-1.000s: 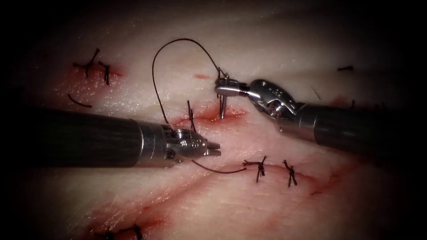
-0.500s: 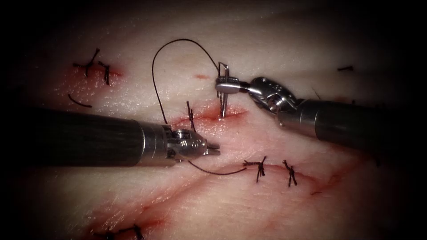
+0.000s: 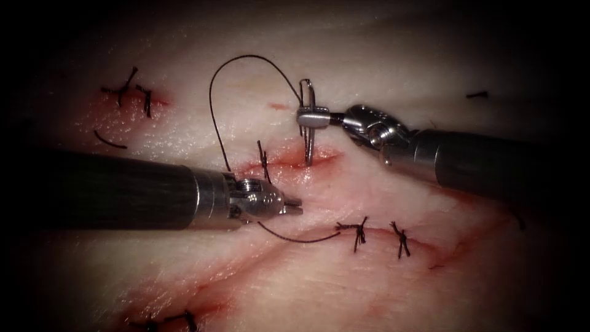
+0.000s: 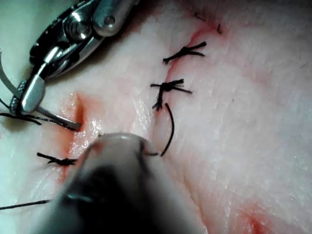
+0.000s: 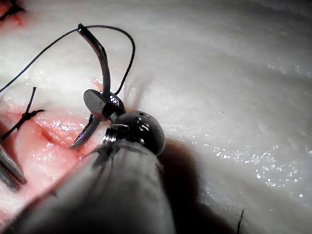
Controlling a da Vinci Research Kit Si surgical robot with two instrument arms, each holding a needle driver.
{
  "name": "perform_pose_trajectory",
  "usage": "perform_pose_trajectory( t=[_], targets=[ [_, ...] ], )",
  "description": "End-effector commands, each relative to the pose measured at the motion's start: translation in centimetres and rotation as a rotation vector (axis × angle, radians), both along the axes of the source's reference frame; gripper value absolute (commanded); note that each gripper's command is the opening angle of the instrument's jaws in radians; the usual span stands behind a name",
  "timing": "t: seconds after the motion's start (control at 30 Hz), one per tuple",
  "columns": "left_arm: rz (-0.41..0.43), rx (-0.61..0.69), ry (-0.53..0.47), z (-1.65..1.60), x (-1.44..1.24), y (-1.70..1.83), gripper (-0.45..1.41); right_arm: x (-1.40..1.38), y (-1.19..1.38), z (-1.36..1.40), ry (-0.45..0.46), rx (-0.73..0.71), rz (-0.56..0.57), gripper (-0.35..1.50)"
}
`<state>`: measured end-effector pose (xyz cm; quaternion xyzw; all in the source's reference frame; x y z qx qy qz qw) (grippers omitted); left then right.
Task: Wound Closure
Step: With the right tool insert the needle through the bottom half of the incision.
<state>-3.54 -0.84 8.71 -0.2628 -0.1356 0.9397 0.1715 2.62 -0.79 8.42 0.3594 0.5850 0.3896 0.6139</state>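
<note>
- Right tool point(image 3: 313, 116) is clamped on the needle point(image 3: 309, 123) near mid-curve; needle upright, tip at the cut point(image 3: 289, 158), touching its red edge. Can't tell if it has entered.
- Step, as I judge it: setting the point for a bite.
- Left tool point(image 3: 294, 206), at 7 o'clock from the needle, holds nothing, jaws nearly closed.
- Thread point(image 3: 246, 58): thin, dark, looping from the needle's tail.
- Tissue point(image 3: 369, 55): pale, wet, glistening.

two knotted stitches point(image 3: 359, 232) sat right of the left claw point(image 3: 296, 206), slightly lower, side by side. another stitch pair point(image 3: 132, 92) lay well left of the right claw point(image 3: 305, 117), with a loose thread scrap point(image 3: 109, 140) just under it. a short thread bit point(image 3: 477, 94) lay far right of the right claw.
</note>
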Motion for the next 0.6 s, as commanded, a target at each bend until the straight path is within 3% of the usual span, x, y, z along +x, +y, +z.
perform_pose_trajectory(
  t=[0.03, 0.6],
  targets=[
    [0.0, -0.002, -0.002, 0.04, -0.07, 0.03, 0.16, 0.1, 0.06, 0.0, 0.004, 0.001, -0.006, -0.35],
    [-0.002, 0.003, -0.003, 0.11, -0.03, 0.03, 0.19, 0.17, -0.11, -0.08, 0.046, 0.19, -0.032, -0.35]
  ],
)
